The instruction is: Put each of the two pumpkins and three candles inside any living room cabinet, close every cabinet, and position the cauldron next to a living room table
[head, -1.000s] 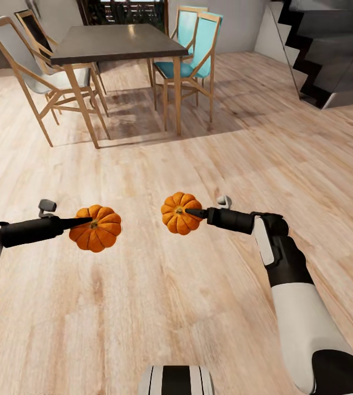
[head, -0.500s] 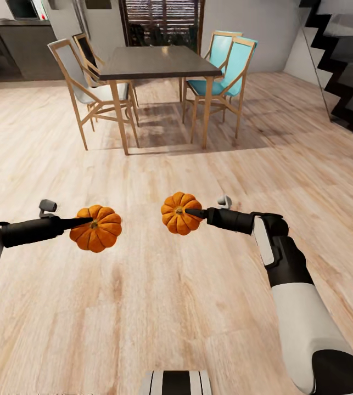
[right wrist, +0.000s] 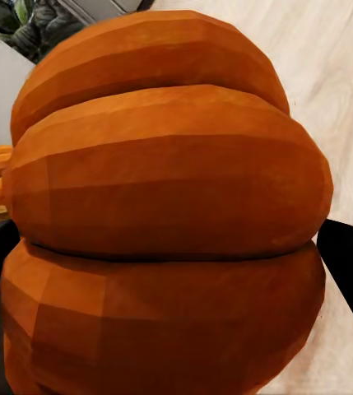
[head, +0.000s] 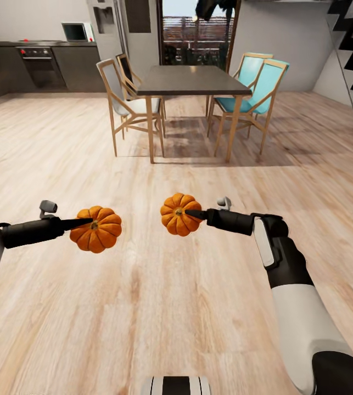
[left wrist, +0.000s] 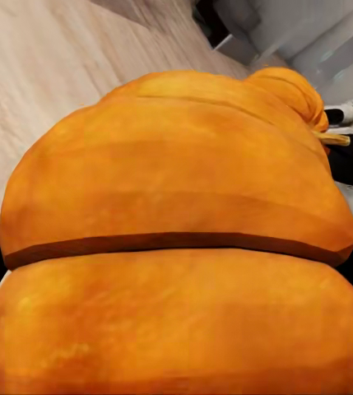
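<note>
two pumpkins ride in the head view, one per arm, both held out over the bare wooden floor [head: 160,307]. the left pincer [head: 88,222] is closed on the left pumpkin [head: 96,229], its dark fingers spread on either side of it; the right pincer [head: 190,213] grips the right pumpkin [head: 177,214] the same way. each fruit sits straight off the tip of its own pincer, toward the middle of the picture, and the two hang apart with a gap between them. ahead stands a dark dining table [head: 191,80] with chairs [head: 256,88], and grey kitchen units [head: 39,66] lie beyond at the far left. i see no low brown cabinet here, so i judge the robot has yet to turn or drive toward one before either arm can unload.

left wrist view: the left pumpkin [left wrist: 176,247] bulges right up against the lens, and past it the right pumpkin [left wrist: 287,86] peeks out.

right wrist view: the right pumpkin [right wrist: 164,214] crowds the lens too, a sliver of the other one at the edge.
</note>
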`<state>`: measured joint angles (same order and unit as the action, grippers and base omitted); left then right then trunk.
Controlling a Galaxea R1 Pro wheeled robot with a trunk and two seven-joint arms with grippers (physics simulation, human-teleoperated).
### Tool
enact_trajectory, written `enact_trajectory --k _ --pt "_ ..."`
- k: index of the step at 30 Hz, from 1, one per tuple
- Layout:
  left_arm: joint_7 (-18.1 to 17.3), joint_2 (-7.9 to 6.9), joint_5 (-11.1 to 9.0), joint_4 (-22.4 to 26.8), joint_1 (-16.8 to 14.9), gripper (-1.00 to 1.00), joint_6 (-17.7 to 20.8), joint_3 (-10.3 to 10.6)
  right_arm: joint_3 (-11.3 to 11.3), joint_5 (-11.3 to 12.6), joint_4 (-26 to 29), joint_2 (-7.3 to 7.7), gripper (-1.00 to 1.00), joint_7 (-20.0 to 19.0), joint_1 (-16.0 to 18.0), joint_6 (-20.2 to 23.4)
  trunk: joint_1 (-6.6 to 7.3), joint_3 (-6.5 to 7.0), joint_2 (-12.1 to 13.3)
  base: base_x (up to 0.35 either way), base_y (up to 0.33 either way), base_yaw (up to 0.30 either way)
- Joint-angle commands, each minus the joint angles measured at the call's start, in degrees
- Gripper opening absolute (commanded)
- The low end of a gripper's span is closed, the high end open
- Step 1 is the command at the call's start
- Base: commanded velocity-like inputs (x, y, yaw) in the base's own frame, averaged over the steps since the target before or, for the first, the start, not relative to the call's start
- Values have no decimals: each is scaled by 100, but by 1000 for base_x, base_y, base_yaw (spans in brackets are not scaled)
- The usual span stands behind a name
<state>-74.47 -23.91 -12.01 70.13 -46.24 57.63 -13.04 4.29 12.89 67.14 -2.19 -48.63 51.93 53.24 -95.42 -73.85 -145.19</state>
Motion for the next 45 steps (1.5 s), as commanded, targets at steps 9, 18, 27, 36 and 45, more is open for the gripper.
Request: enact_trajectory --k 9,18,27,36,45 --pt "-6 -4 -21 -1 1 -100 9 -5 2 63 0 -1 -100 -47 1 29 23 200 12 0 0 272" --pt "-6 0 -21 -69 1 -100 3 -14 2 64 -1 -1 -100 -50 -3 27 46 400 24 0 0 265" --pt "-6 0 -21 -72 1 -100 3 -14 2 63 0 -1 -100 -46 -6 28 70 599 36 0 0 260" --pt "-6 8 -21 -78 1 -100 3 -14 2 63 0 -1 -100 -48 -7 27 93 799 48 0 0 257" --pt "-6 9 -21 -78 0 -100 4 -14 2 56 0 -1 -100 -43 -7 22 116 998 60 0 0 234"
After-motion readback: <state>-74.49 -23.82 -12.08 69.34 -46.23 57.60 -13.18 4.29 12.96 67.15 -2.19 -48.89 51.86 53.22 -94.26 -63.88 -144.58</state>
